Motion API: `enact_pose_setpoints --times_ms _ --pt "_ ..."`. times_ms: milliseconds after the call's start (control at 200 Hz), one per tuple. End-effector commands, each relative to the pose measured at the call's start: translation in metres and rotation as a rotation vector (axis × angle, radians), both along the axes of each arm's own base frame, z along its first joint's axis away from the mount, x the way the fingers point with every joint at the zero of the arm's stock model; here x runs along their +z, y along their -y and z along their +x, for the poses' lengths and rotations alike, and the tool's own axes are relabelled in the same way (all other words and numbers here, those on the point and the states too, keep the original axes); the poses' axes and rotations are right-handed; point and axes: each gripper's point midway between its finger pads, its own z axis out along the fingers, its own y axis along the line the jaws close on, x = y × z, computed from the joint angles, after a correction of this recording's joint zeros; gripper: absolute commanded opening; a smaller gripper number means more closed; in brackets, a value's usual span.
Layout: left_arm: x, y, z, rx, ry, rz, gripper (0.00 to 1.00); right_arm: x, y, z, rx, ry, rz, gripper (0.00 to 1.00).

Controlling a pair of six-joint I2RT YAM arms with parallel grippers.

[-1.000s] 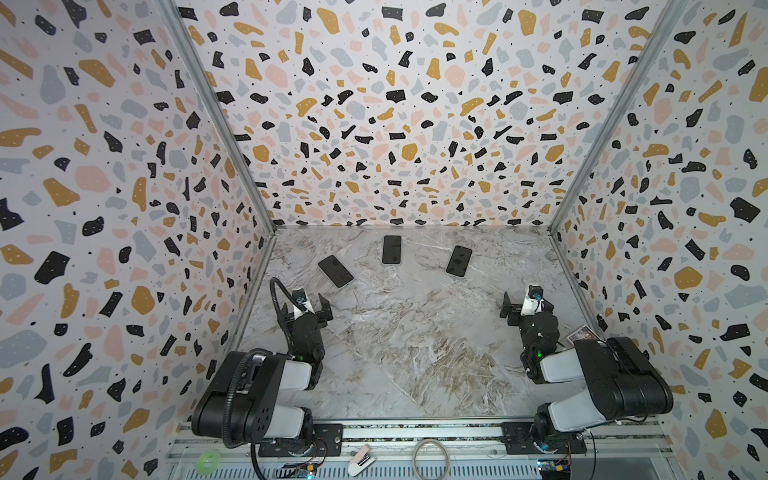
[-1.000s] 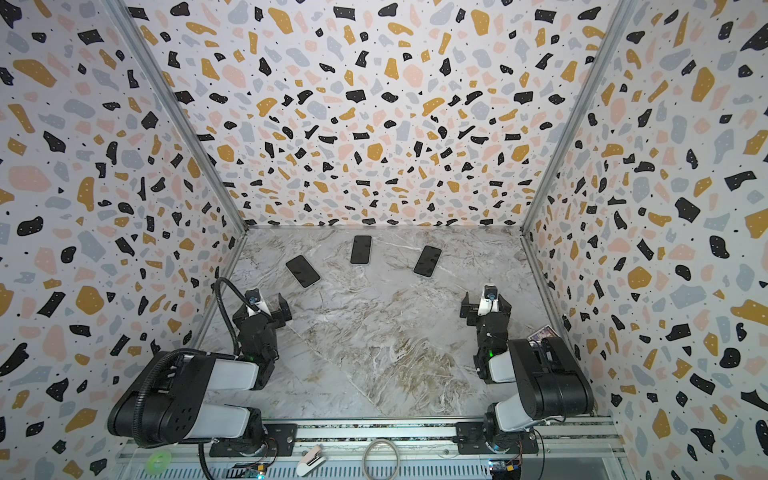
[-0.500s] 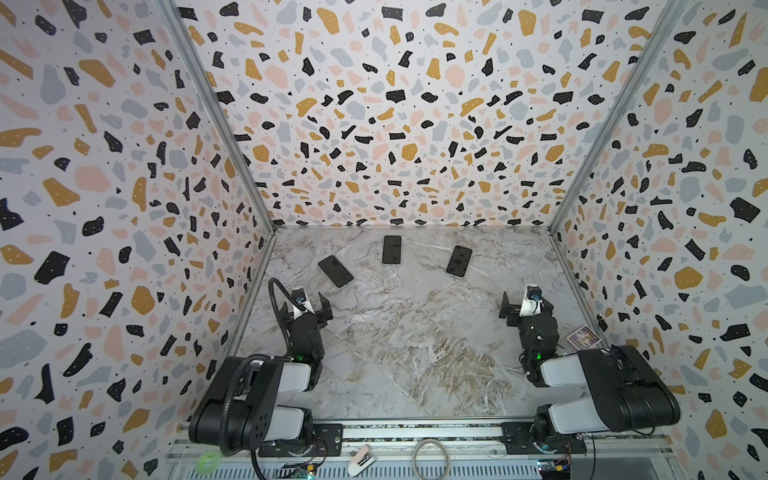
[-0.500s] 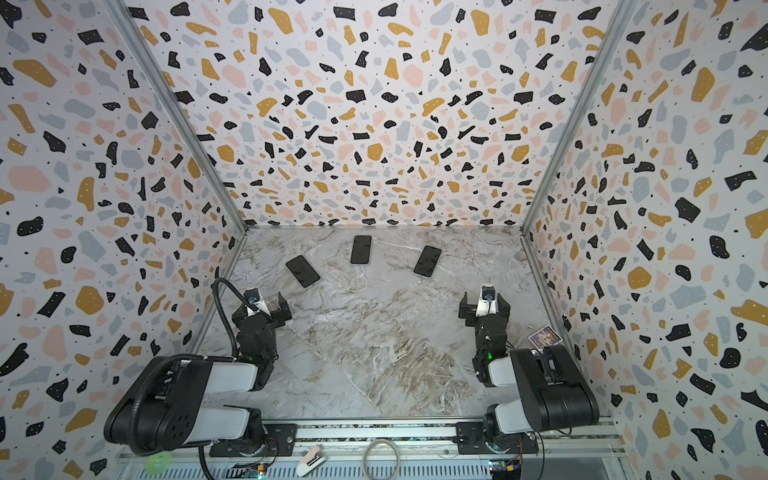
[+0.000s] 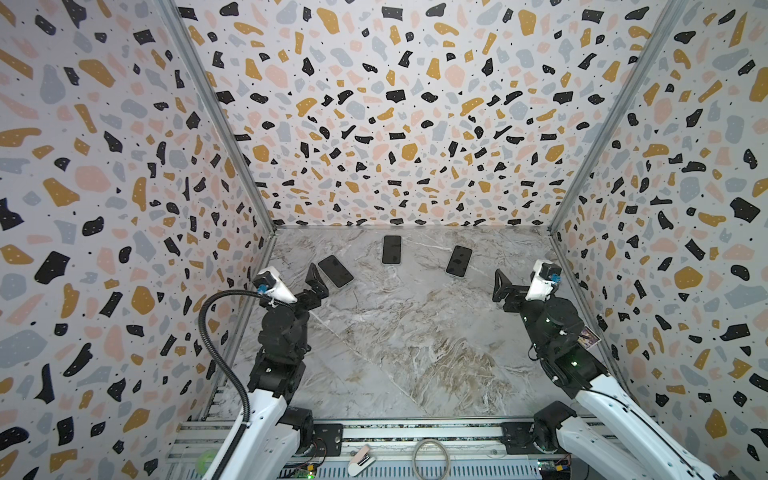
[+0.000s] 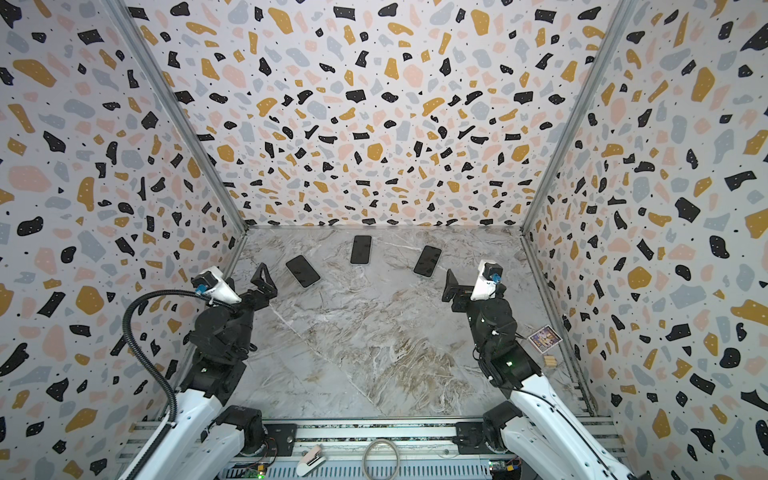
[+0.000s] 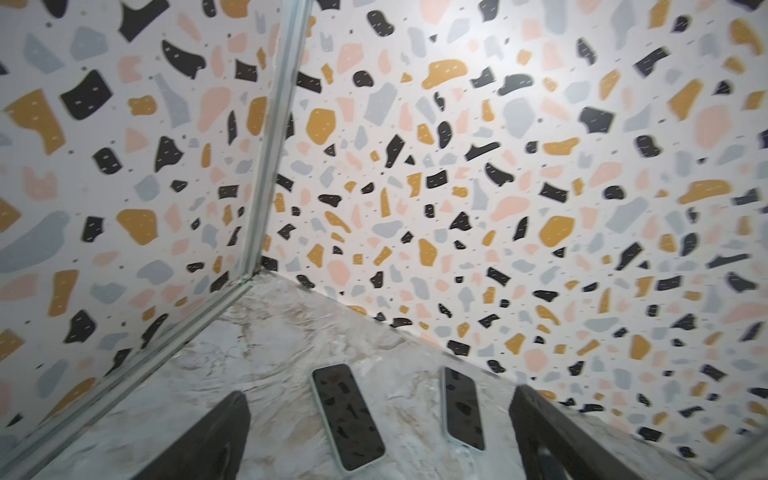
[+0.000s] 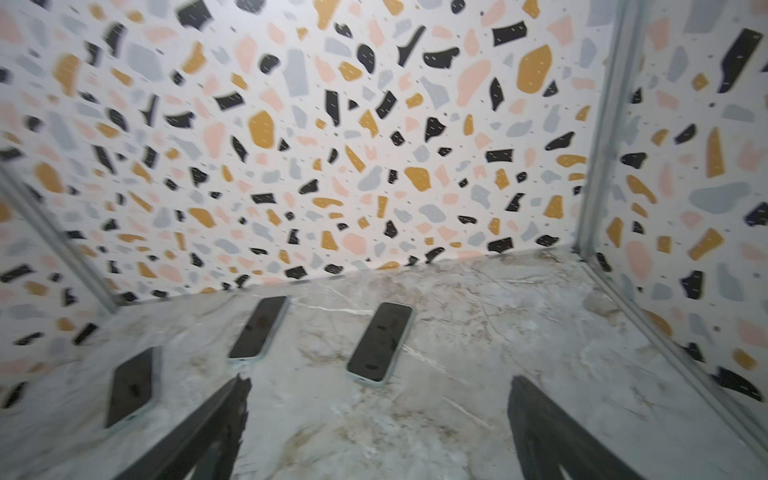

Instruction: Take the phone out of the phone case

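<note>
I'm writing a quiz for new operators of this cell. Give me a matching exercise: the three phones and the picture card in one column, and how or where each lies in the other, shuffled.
Column one
1. left phone
2. middle phone
3. right phone
4. picture card

Column two
a. lies straight, closest to the back wall
b. at the foot of the right wall
c. turned most sharply on the diagonal
d. tilted only slightly

Pairs: 1-c, 2-a, 3-d, 4-b
</note>
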Motion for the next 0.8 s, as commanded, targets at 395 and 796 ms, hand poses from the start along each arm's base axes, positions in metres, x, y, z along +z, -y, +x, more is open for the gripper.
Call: enact_pose_setpoints --times_ms 395,796 --pt "0.008 0.048 -0.056 -0.328 -0.151 -0.155 0.99 -0.003 0.004 -0.075 0.134 -0.296 0.013 0.99" --pt "-0.025 0.054 -0.010 -0.252 -0.404 -0.038 1.00 -0.002 -0.002 -0.046 0.041 -0.445 -0.075 0.99"
